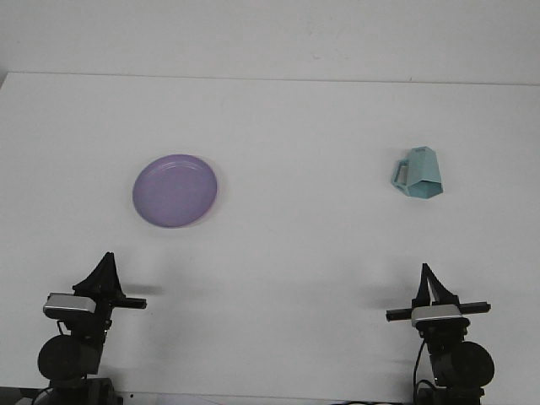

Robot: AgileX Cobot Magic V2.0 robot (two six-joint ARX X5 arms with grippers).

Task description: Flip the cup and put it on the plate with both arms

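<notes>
A: Where is the cup?

B: The pale teal cup (418,174) lies on the right half of the white desk (295,253), its faceted body tipped so the wider end faces the near edge and the handle sticks out to its left. Nothing touches it.

A: And the plate?

B: The purple plate (175,191) sits flat on the left half, well apart from the cup.

A: The arms?

B: Both are low at the near edge. The left pincer (106,263) is in front of the plate, the right pincer (427,275) in front of the cup, each well short of its object.

A: Are they open?

B: Each shows its fingers drawn together to a narrow point with no gap visible between them, and neither has hold of anything
</notes>
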